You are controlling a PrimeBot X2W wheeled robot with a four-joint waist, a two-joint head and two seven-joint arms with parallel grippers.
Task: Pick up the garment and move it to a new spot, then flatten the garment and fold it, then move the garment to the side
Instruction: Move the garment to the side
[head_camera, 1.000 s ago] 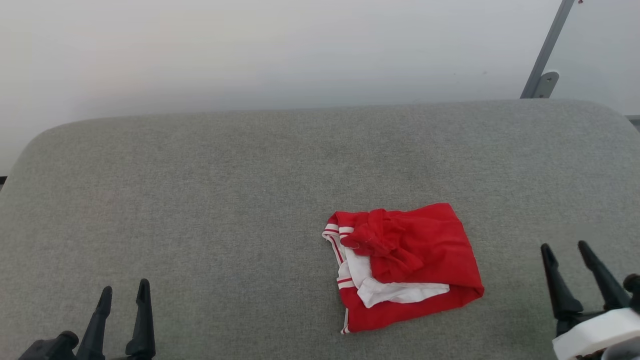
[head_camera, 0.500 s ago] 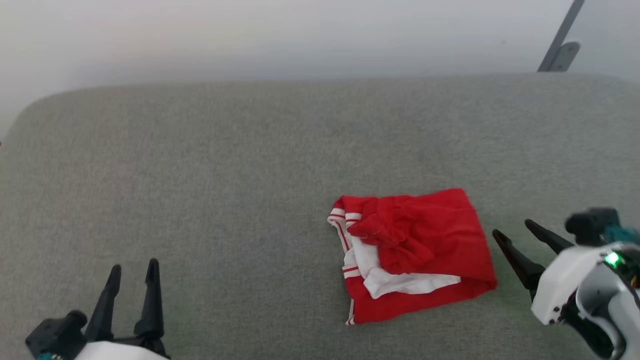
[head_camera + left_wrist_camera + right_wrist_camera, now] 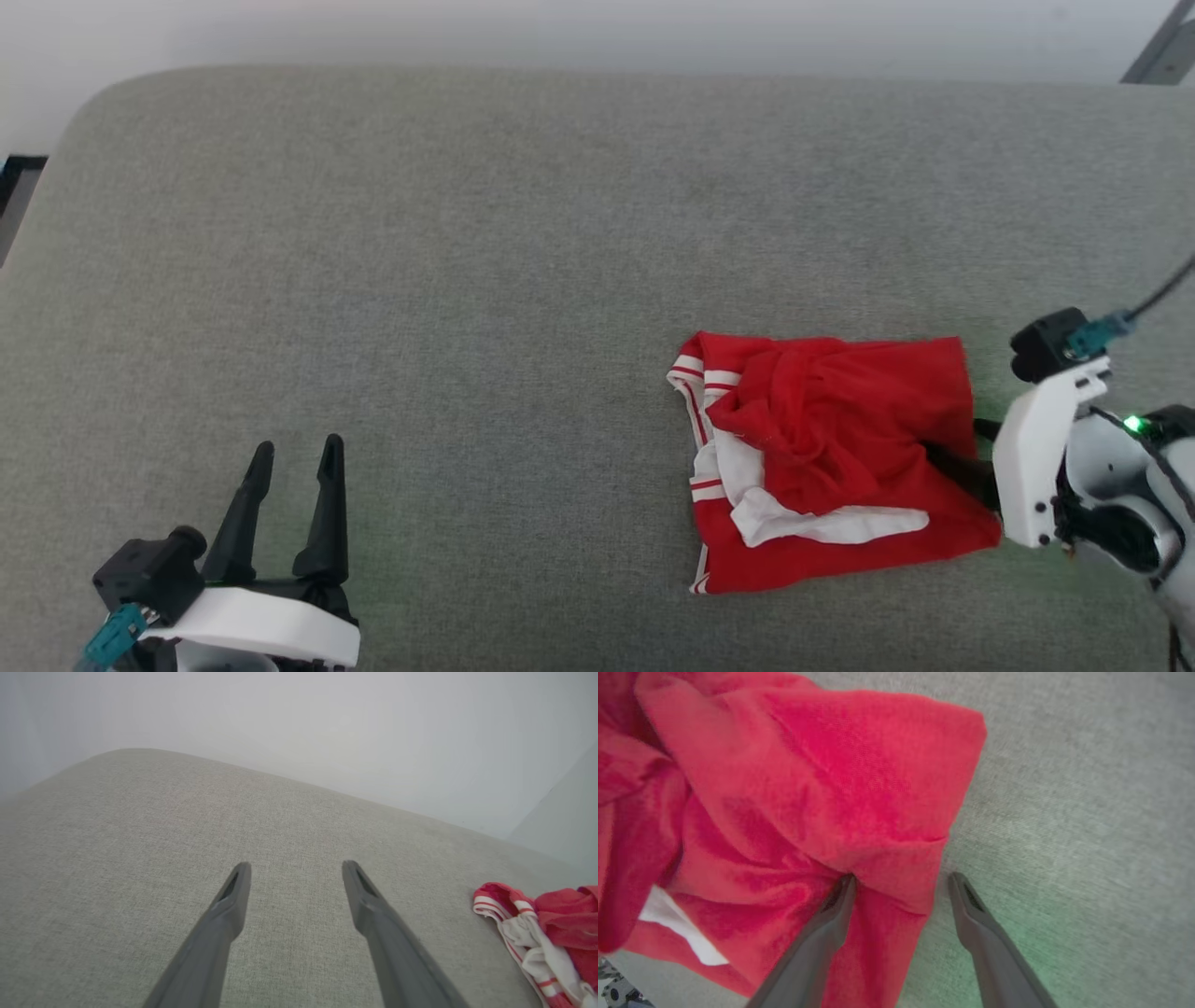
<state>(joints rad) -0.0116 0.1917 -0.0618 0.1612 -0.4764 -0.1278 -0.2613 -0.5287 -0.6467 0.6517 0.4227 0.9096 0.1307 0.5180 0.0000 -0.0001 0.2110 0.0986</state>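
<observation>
Crumpled red garment [image 3: 831, 439] on a grey cushion [image 3: 467, 280]; right gripper [image 3: 900, 879] spread, straddling its edge; left gripper [image 3: 297, 446] spread, empty, well apart.

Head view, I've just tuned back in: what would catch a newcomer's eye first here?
The crumpled red garment with white sleeves stands out, lying right of centre on the plain grey padded surface. The right gripper is at its right edge, jaws open, one finger against the red cloth and the other over the grey. The left gripper sits open at lower left, well apart from it.
</observation>
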